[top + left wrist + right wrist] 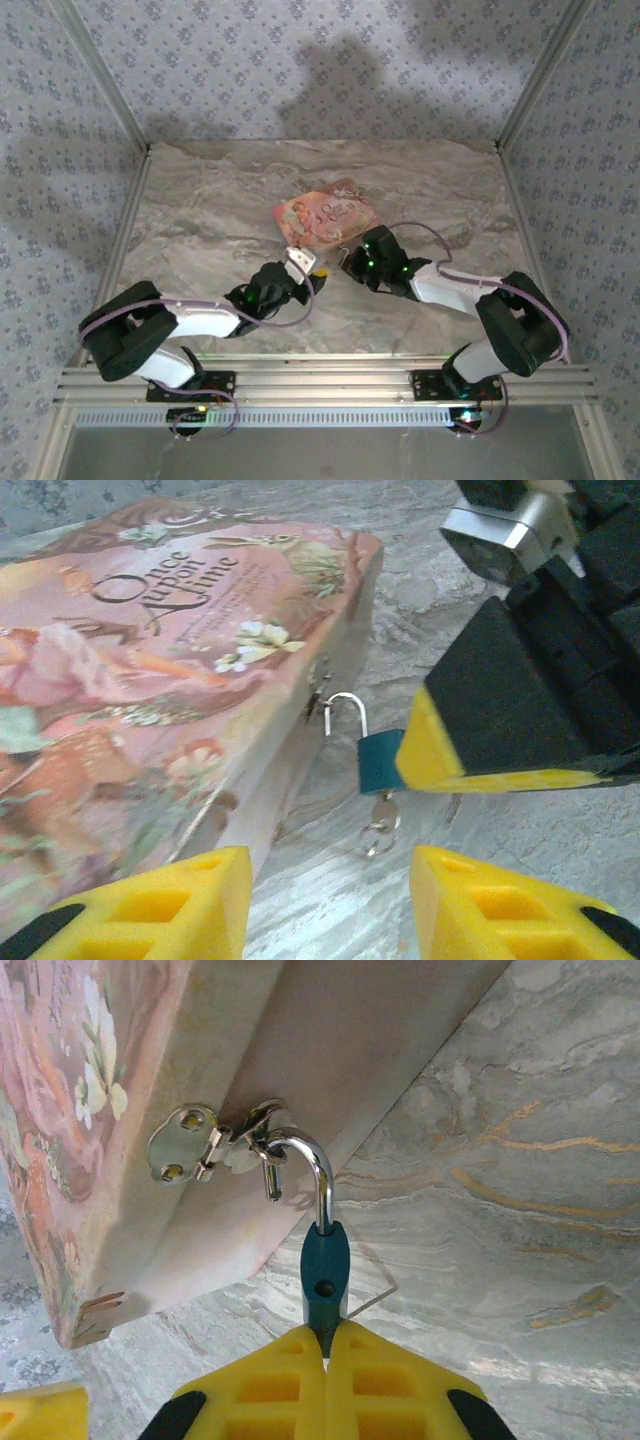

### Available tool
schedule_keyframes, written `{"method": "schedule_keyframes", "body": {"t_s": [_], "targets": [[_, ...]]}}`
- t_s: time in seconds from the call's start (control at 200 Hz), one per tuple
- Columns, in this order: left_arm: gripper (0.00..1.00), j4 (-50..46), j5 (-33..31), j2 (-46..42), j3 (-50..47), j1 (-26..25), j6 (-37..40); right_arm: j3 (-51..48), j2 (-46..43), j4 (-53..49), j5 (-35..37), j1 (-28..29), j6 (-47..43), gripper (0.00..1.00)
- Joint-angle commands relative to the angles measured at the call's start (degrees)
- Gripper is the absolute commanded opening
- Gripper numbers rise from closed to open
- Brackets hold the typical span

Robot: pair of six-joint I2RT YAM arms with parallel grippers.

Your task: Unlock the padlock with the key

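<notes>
While the marble bench (200, 220) carried the pink "Once Upon a Time" box (325, 215) near its middle, both arms lay stretched low across it, forearms angled inward to meet at the box's near edge. The right claw (325, 1345) was pressed together on the lower body of the blue padlock (325, 1265), holding it out from the box's front wall. The left claw (330, 880) hung spread, gripping nothing, its opening aimed at the padlock's underside. The shackle (312, 1165) was hooked through the hasp (205, 1145), and its short leg seemed free of the body, so the lock looked sprung. The key (382, 815) sat in the keyhole beneath. By my reading the turning step was done. Next, the left claw would only need to back away without knocking the lock from the right claw's pinch.
</notes>
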Motion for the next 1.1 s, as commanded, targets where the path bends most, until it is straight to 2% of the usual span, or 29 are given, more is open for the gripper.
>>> {"method": "schedule_keyframes", "body": {"t_s": [0.0, 0.25, 0.854, 1.094], "targets": [[0.46, -2.7, -0.3, -3.9, -1.8, 1.4, -2.4, -1.2, -1.9, 1.0, 2.4, -0.5, -1.6, 0.00], [0.46, -9.0, 0.9, -10.0, -1.6, 4.0, -4.0, -1.0, -2.6, 2.6, 3.4, -0.6, -1.6, 0.00], [0.47, -11.0, 1.4, -13.3, -2.9, 5.2, -5.0, 1.5, -1.9, 3.5, 6.0, -0.3, 2.2, 0.00], [0.47, -11.9, 1.4, -14.1, -3.1, 5.3, -5.5, 4.0, 2.1, 4.6, 2.0, -0.5, 2.0, 0.00]]}}
